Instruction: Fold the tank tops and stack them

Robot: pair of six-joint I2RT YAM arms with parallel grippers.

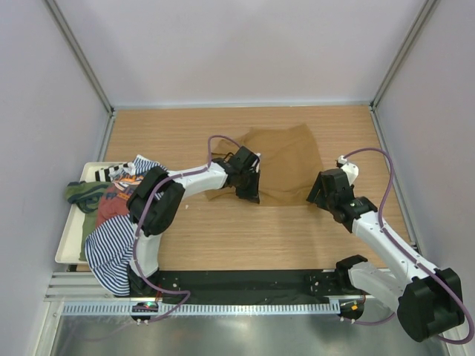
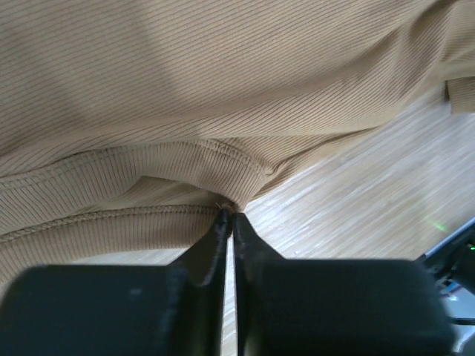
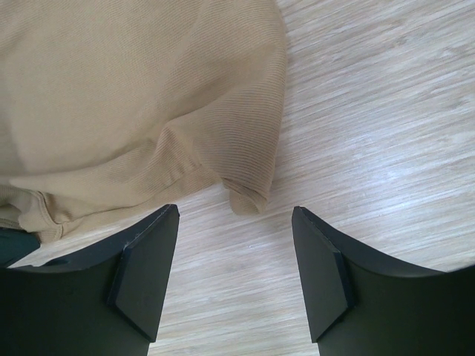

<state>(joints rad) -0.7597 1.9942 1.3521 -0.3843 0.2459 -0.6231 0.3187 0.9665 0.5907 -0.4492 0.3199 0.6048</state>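
Top external view showed the tan top (image 1: 286, 159) lying rumpled on the table (image 1: 223, 245), far of centre, w/ its near-left edge hidden behind the L gripper (image 1: 250, 194). The L arm (image 1: 159, 200) reached in from the left, so the cloth under it couldn't be seen.

L wrist cam: jaws nearly together w/ only a sliver of gap, tips right at the stitched hem, cloth puckered there. It looked pinched on the tan top's hem, though the fingers hid how much cloth sat between the tips.

R gripper (image 1: 315, 196) sat at the top's near-right corner. R wrist cam showed its jaws wide apart w/ nothing in them. The rolled corner of the tan top lay just beyond and between the tips, apart from both. Whether the tips touched the table, couldn't tell.

At left, a white tray (image 1: 65, 252) held the other tops bunched together:
- striped top (image 1: 111, 252) spilling over the near edge
- rust-red top (image 1: 115, 202) mostly under the L arm, its graphic too small to read
- olive top (image 1: 85, 194) bunched at far left

A black-white patch (image 1: 111, 172) showed at the far edge, unclear what.
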